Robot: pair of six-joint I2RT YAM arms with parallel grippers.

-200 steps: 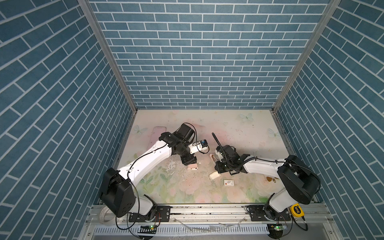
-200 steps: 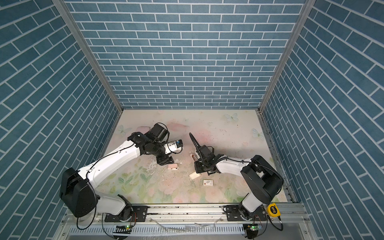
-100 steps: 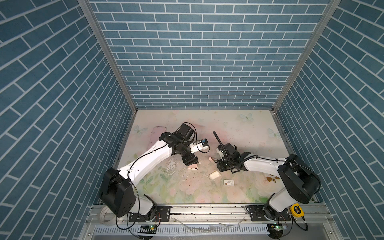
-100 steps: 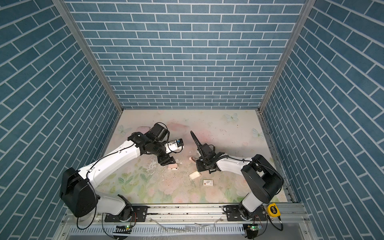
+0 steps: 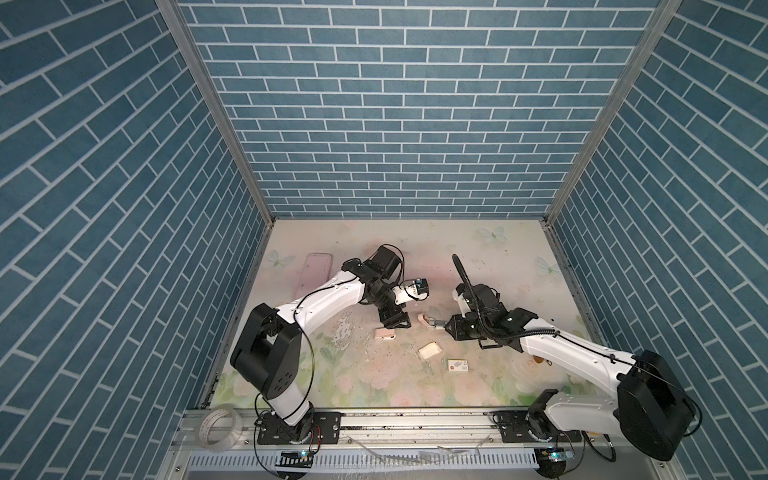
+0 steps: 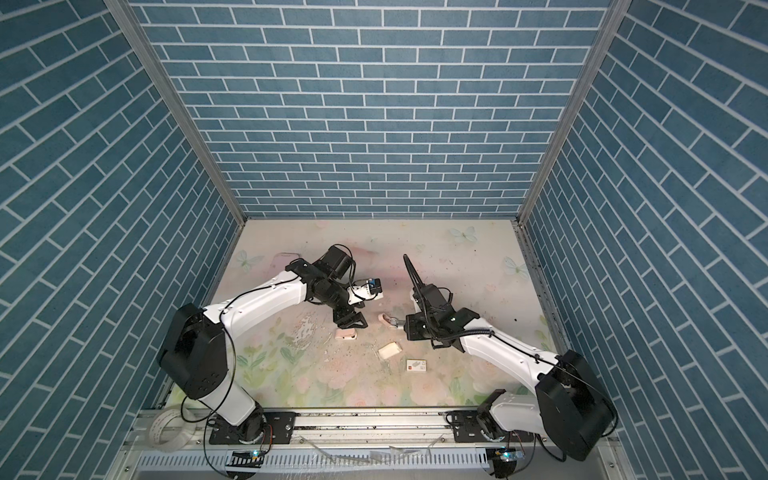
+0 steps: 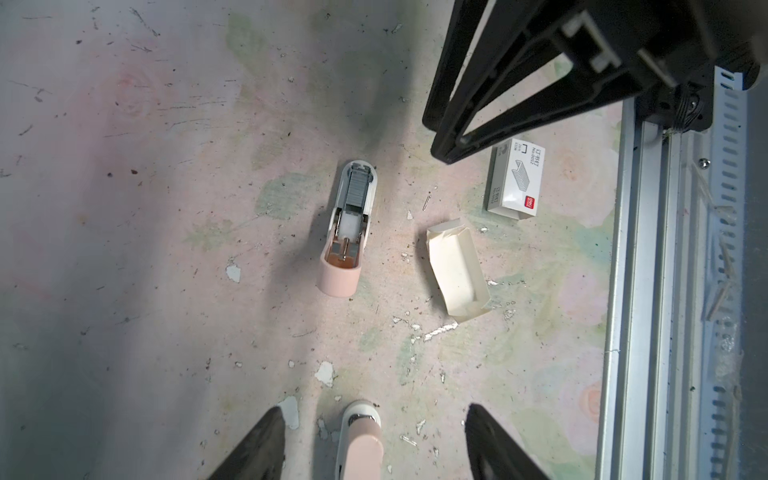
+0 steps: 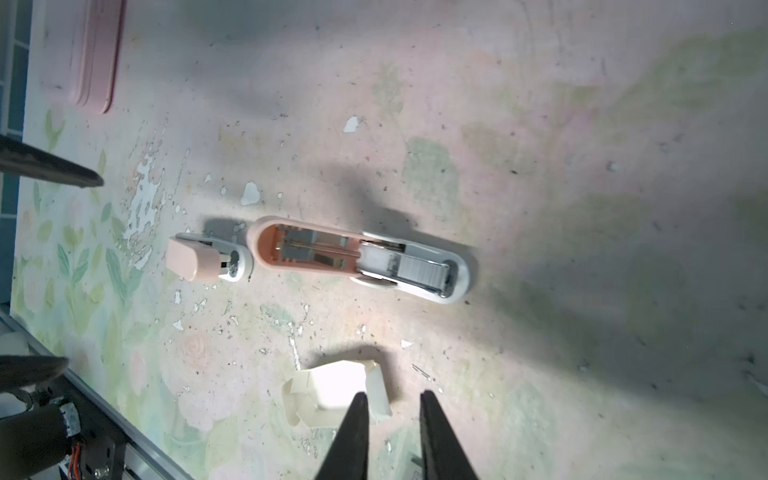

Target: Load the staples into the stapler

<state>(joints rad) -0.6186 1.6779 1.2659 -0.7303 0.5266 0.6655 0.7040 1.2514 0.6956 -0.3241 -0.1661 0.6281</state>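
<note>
An open pink and white stapler (image 8: pixel 357 257) lies flat on the table, its lid folded back. A grey strip of staples (image 8: pixel 422 272) sits in its white channel, also clear in the left wrist view as staples (image 7: pixel 358 189) inside the stapler (image 7: pixel 347 232). A second, closed pink stapler (image 7: pixel 361 436) lies between the wide-apart fingers of my left gripper (image 7: pixel 374 409), untouched. My right gripper (image 8: pixel 394 394) hovers with a narrow gap and nothing in it, above the table beside the open stapler (image 5: pixel 427 321). In both top views the grippers (image 5: pixel 395 325) (image 6: pixel 405 328) face each other.
A plain white card tray (image 8: pixel 328 390) lies near the right gripper's fingers. A white sleeve with a red mark (image 7: pixel 515 183) lies toward the front rail (image 7: pixel 648 291). A pink case (image 5: pixel 313 276) rests at the back left. A tape roll (image 5: pixel 216 428) sits on the front frame.
My left gripper's fingers have spread wider around the closed stapler. The right gripper's fingers have parted a little. Both arms have shifted.
</note>
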